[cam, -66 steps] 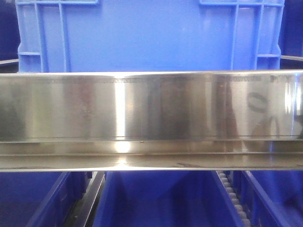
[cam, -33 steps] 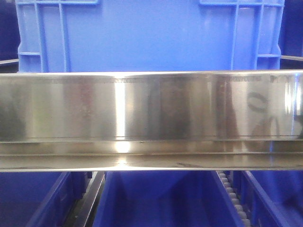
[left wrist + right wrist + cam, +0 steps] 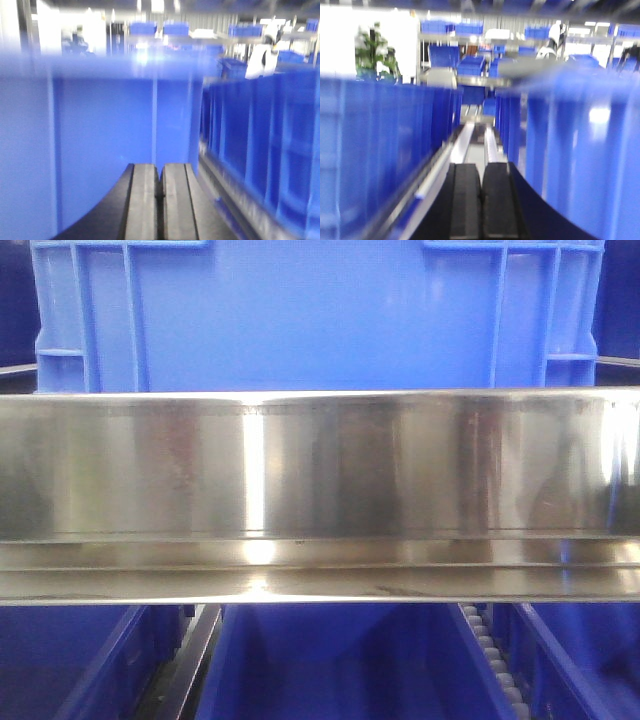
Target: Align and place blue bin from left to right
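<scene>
Left gripper [image 3: 159,200] and right gripper [image 3: 481,200] clenched empty, pointing level; dark reflection at right gone from steel rail [image 3: 320,470] below blue bin [image 3: 310,320].

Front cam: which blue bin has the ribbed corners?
The big lighter-blue bin above the steel rail. The darker bins below the rail have plain smooth walls and no ribs.

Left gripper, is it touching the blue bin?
Cannot tell. In the left wrist view the left gripper points at the blue bin wall, but blur hides any contact or gap.
</scene>
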Controlling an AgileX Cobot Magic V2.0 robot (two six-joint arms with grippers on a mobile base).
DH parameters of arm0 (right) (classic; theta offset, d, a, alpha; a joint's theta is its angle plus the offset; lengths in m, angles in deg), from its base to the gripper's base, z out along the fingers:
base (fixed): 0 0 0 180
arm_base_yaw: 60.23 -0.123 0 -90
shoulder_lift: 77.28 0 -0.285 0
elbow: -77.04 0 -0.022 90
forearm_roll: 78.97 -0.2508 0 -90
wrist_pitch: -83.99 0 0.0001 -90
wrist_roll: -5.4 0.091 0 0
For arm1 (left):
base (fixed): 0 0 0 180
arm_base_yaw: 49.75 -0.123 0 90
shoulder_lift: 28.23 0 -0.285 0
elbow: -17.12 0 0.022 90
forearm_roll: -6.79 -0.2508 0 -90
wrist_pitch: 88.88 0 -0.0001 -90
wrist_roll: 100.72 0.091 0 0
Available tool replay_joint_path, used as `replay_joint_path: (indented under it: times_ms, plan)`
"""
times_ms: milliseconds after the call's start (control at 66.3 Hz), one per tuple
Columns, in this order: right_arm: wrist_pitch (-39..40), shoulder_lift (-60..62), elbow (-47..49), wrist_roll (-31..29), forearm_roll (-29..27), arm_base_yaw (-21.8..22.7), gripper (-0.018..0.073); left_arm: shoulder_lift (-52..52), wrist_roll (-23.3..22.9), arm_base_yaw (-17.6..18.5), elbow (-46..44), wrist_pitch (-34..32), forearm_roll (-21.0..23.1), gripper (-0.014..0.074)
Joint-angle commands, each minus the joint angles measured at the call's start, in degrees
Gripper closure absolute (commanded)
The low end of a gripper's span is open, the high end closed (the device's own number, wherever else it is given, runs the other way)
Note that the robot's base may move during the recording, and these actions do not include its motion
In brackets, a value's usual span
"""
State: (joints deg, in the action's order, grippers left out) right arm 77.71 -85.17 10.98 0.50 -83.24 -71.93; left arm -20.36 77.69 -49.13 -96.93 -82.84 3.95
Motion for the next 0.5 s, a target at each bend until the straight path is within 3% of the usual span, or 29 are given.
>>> replay_joint_path:
  times_ms: [0, 241, 483]
  plan:
    - [-3.4, 0.1, 4.5, -0.3, -0.2, 0.2, 0.0637, 0.0, 0.0, 0.4, -5.8, 6.8, -0.5, 0.0707]
    - [-11.4, -7.1, 17.3, -0.3, -0.2, 0.2, 0.0637, 8.4, 0.0, 0.4, -18.9, 14.6, -0.3, 0.0707]
    - [-22.2, -22.6, 31.4, -0.3, -0.2, 0.2, 0.0637, 25.8, 0.0, 0.4, -33.6, 23.9, 0.1, 0.0707]
